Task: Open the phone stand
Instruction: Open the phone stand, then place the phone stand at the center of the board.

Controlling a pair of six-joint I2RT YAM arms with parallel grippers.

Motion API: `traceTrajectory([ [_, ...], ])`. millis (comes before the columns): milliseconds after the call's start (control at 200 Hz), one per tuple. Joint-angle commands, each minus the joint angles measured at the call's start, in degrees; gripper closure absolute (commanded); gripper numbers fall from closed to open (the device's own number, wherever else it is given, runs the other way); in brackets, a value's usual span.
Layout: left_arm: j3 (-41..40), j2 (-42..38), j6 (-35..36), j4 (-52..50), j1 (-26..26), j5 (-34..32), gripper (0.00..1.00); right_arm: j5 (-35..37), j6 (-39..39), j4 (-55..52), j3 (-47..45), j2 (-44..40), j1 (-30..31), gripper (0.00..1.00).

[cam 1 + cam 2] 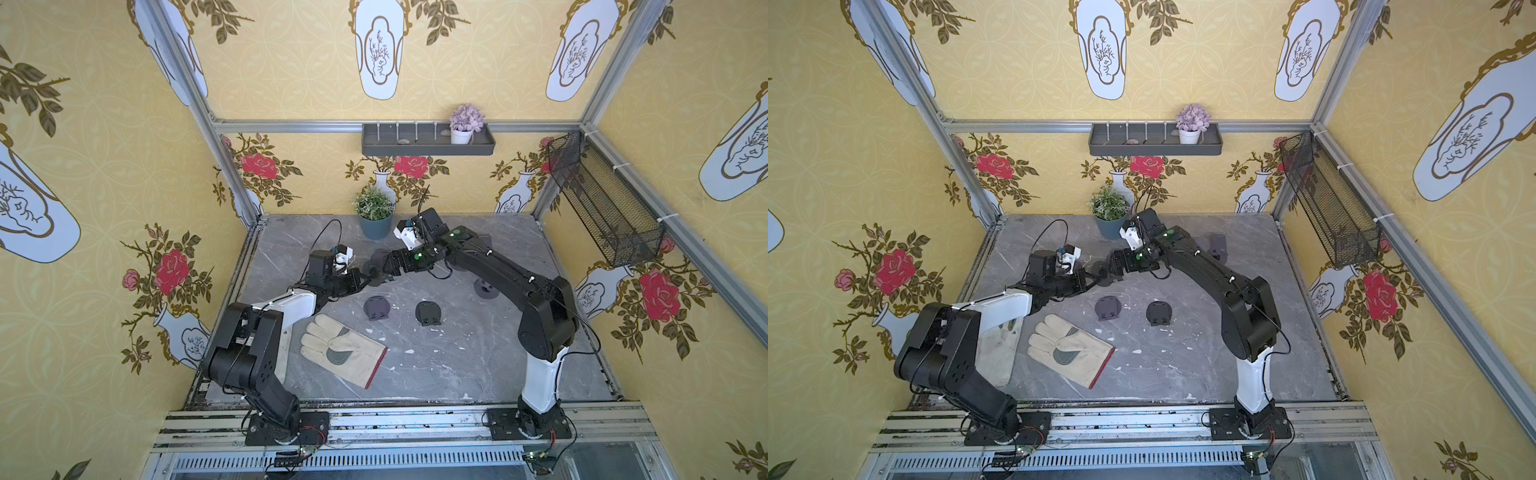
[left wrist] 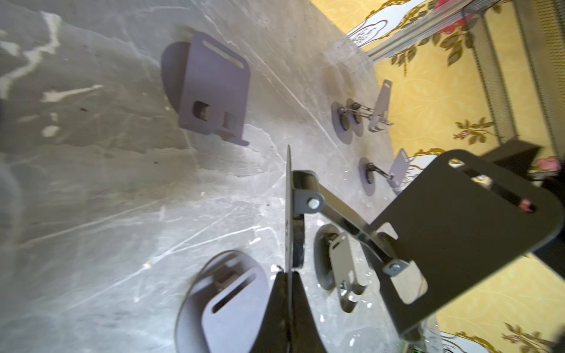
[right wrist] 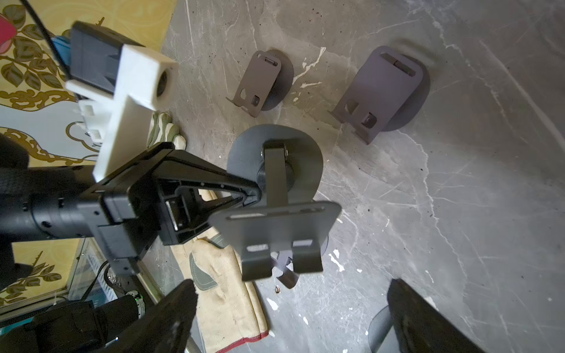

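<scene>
Gripping phone stand [image 3: 275,229] base edge, left pincer [image 3: 256,192]

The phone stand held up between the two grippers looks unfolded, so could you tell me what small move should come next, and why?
Probably bring the right gripper in and close it on the stand. Its jaws stand open, clear of the plate of the phone stand, whose hinged arm is already swung out from the base disc, while the left gripper alone pinches that disc's edge above the table.
</scene>
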Motion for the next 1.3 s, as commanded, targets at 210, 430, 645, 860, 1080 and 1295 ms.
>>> traceTrajectory([
  [210,-1.40,3.04,-12.57,17.47,0.07,12.12,1.00,5.48,-0.62,2.19,1.95,1.48,1.05,0.02],
  [430,-2.88,3.63,-16.71,22.19,0.04,12.87,1.00,11.89,-1.36,0.03,4.43,2.91,3.10,0.09],
  [645,-4.52,3.99,-19.32,25.53,-0.10,12.52,1.00,15.96,-0.29,-0.73,5.94,3.47,4.13,0.34],
  [860,-5.04,3.90,-19.98,26.80,-0.40,12.48,1.00,18.08,0.36,-1.65,7.01,4.26,4.20,0.55],
  [1080,-5.06,3.37,-19.53,25.59,-0.49,11.24,0.16,19.16,0.63,-2.04,7.19,4.19,3.89,0.58],
  [1295,-5.26,0.07,-15.27,19.69,-0.49,6.04,0.01,20.11,0.17,-3.12,6.86,3.32,1.70,0.59],
])
